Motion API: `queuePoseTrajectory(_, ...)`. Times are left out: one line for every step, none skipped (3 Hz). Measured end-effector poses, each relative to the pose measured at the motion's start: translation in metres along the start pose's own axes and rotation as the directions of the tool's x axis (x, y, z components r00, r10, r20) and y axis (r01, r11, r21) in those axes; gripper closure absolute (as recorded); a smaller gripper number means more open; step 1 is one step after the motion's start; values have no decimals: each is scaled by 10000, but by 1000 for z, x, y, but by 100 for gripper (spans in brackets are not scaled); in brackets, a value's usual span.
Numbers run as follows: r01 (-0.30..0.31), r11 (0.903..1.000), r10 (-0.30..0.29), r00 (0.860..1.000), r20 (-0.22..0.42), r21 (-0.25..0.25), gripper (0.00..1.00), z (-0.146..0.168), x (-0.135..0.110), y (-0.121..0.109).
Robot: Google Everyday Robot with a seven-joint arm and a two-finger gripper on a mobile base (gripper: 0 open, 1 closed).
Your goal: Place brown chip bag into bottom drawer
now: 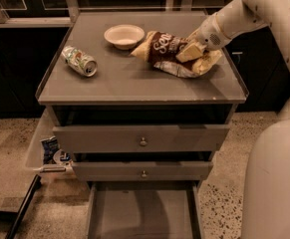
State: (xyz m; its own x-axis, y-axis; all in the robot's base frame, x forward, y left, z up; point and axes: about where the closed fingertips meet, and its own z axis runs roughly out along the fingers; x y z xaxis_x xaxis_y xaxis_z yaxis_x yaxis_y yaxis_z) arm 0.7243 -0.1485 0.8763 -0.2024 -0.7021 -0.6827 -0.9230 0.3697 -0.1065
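brown chip bag (pixel 165 49): light, crinkly, crushable; best pinched at the cream end beneath the gripper (pixel 195 50). gripper rests on that end; whether it is clamped cannot be told.

One brown chip bag (pixel 165 46), one white bowl (pixel 124 35), one can (pixel 78 61), one gripper (pixel 194 51) at the bag's right end, two upper drawers (pixel 104 139), one bottom drawer (pixel 142 215), two knobs (pixel 143 142)

One white arm (pixel 264 6), entering at the upper right corner, forearm sloping down and to the left. Pale wrist (pixel 215 34) with a perforated patch, tilted downward. The hand (pixel 193 50) at its lower end, low at the right rear of the worktop (pixel 134 78). Rounded white base (pixel 276 183), lower right.
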Motion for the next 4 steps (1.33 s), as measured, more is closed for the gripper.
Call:
queuePoseTrajectory(284,9995,-283,9995,104,-125,100,-25,-10,17)
queuePoseTrajectory(697,9975,-692,9971,330,-145,100,-50,-23,31)
queuePoseTrajectory(1085,9939,-1070,9923,628,-212,100,-77,-26,52)
queuePoseTrajectory(1543,9878,-1520,9841,916,-188,100,-106,-12,86)
